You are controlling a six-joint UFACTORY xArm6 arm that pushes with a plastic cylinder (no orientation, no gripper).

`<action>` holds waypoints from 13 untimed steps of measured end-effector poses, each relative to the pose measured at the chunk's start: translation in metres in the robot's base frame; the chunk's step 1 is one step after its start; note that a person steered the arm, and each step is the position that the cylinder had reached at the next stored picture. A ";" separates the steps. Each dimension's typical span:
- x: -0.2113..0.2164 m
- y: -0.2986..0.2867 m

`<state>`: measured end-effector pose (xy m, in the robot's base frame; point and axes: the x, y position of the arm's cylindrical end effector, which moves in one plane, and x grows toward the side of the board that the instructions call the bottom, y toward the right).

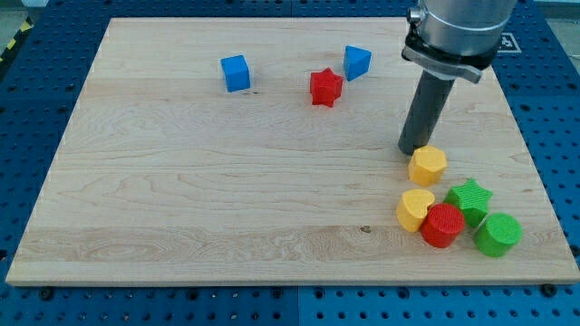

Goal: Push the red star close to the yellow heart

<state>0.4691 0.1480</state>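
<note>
Your red star [325,88] sits near the tabletop's [181,199] top edge, well apart from the yellow heart [415,209] at lower right. My tip [416,151], a bare rod with no gripper, touches the yellow hexagon [428,166]; open wood lies between star and heart.

This is looking like a robotics lab or test bench. A pale wooden board [227,181] is lying as the desk on a blue metal plate [36,118] drilled with a regular grid of mounting holes. Black-and-yellow hazard tape [13,43] is running along the view's top left corner, and a grey industrial arm [458,32] is hanging over the board.
</note>
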 end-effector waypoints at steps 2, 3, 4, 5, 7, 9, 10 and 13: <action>0.004 -0.028; -0.031 -0.112; -0.076 -0.195; -0.119 -0.216; -0.139 -0.203; -0.141 -0.136; -0.139 -0.122; -0.078 -0.075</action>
<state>0.3915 0.0728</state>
